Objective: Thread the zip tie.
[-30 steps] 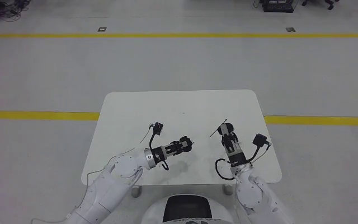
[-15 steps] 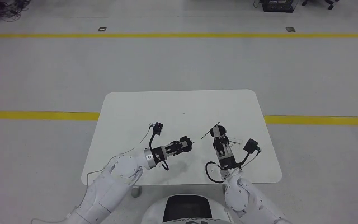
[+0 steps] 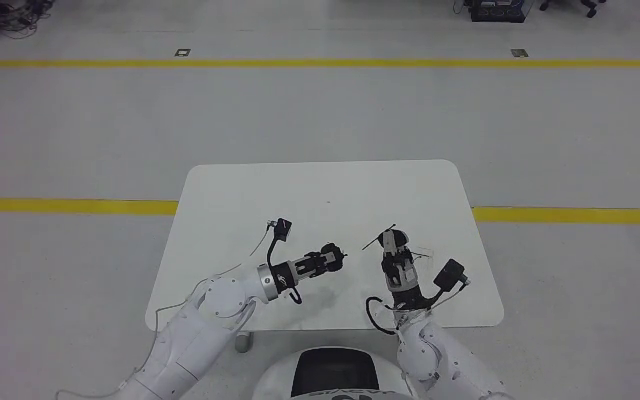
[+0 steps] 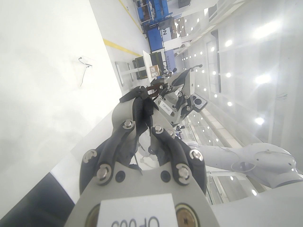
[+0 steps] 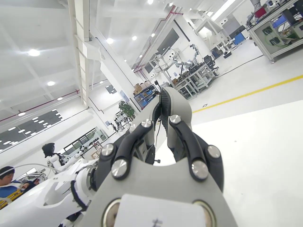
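Zip tie point(image 3: 375, 239) pinched in upturned right gripper point(image 3: 393, 240), pointing toward left gripper point(image 3: 336, 258).

2 grippers point(image 3: 340, 257) point(image 3: 392, 241), 1 zip tie point(image 3: 374, 240) — 1 table point(image 3: 300, 190).

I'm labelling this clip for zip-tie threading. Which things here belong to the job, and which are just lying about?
Job: zip tie; right gripper, shut on it; left gripper, shut.
Lying about: dark speck on the table; yellow floor line.
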Robot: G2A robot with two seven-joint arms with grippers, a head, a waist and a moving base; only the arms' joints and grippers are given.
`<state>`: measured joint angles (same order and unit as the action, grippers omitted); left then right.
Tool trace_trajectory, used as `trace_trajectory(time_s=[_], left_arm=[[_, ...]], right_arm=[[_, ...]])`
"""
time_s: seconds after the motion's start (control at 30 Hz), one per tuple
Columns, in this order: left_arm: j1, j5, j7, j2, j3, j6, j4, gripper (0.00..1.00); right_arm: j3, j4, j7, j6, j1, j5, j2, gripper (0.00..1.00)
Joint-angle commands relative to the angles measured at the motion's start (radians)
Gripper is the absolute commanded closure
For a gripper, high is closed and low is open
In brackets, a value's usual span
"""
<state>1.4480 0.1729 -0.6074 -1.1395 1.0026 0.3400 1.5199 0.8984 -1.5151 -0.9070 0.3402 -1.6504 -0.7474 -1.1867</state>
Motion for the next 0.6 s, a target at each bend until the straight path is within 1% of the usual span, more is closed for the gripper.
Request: trace_trajectory(time_s=[0.0, 0.23, 0.37, 0.47, 0.57], left_arm=[[0.000, 0.000, 0.000, 0.000, 0.000, 0.000, 0.000, 1.00], [0.000, 0.000, 0.000, 0.000, 0.000, 0.000, 0.000, 1.00], [0.000, 0.000, 0.000, 0.000, 0.000, 0.000, 0.000, 1.00], [0.000, 0.000, 0.000, 0.000, 0.000, 0.000, 0.000, 1.00], [0.000, 0.000, 0.000, 0.000, 0.000, 0.000, 0.000, 1.00]], right_arm=[[-0.021, 0.024, -0.031, 0.000, 0.016, -0.002, -0.003, 1.00], [-0.098, 0.109, -0.104, 0.000, 0.077, -0.009, -0.006, 1.00], [-0.134, 0.155, -0.141, 0.000, 0.111, 0.011, -0.004, 1.00], [-0.162, 0.166, -0.148, 0.000, 0.128, 0.045, -0.003, 1.00], [-0.162, 0.166, -0.148, 0.000, 0.128, 0.045, -0.003, 1.00]])
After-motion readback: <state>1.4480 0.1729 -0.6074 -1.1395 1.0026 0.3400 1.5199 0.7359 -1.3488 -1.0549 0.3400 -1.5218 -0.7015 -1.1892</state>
